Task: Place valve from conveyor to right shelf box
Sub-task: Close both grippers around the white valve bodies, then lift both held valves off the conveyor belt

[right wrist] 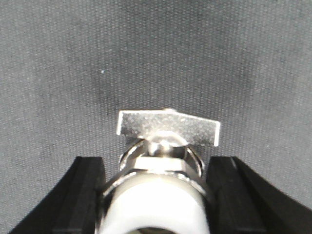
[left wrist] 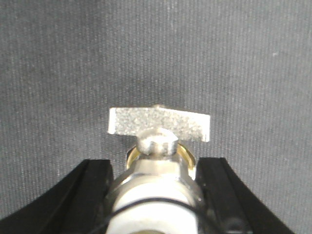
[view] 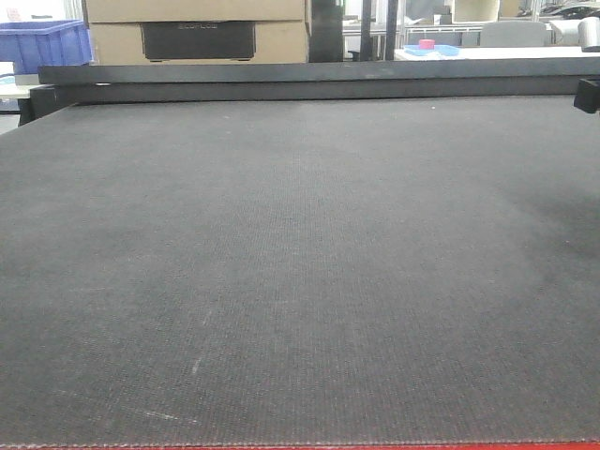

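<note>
Your left gripper point(left wrist: 156, 165) clamped one valve point(left wrist: 159, 126) and your right gripper point(right wrist: 157, 162) clamped another valve point(right wrist: 168, 127), both above the conveyor point(view: 300, 281).

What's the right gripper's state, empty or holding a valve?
Holding. In the right wrist view a silver valve with a flat handle sits clamped between the right gripper's black fingers, over the conveyor belt.

Front camera skims the conveyor point(view: 300, 281); wrist cameras face it closely.

left gripper point(left wrist: 157, 163): two black curved fingers point(left wrist: 87, 195), lower frame corners
right gripper point(right wrist: 158, 161): same black fingers point(right wrist: 83, 195), perhaps rubber-faced
</note>
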{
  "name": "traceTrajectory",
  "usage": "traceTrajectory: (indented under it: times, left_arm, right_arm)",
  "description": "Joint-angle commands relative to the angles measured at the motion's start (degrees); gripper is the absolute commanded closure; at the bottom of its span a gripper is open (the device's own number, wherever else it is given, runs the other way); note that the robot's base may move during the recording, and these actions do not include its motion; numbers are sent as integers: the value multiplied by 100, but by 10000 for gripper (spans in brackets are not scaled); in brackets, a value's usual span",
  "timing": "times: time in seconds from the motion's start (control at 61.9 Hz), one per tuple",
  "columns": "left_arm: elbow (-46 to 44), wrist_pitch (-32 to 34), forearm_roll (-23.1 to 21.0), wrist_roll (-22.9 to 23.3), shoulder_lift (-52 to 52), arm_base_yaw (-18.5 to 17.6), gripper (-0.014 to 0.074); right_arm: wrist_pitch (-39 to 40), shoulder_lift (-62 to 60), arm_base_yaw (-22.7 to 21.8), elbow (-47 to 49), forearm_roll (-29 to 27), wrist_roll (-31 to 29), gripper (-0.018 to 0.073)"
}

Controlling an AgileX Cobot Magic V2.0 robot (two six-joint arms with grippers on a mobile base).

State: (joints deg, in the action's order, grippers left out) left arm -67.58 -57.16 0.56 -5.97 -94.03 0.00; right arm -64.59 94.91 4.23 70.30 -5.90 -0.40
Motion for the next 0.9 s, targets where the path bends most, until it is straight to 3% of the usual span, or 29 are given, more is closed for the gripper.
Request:
traceTrajectory:
  times: [0.0, 0.339, 0.63, 0.888]
  left_arm:
    - [-11, -96, 10, -12, -3, 9, 706]
    - [-239, -307, -200, -12, 451, 9, 707]
    - [-226, 535, -233, -12, 1650, -41, 707]
    - [198, 1370, -259, -12, 2892, -41, 707]
  right_arm:
    - [83, 1, -24, -16, -67, 2, 727]
    - [271, -1050, -24, -2, -67, 2, 727]
    - [829, -2052, -24, -236, -67, 2, 727]
    - [1912, -2972, -24, -1020, -67, 2, 727]
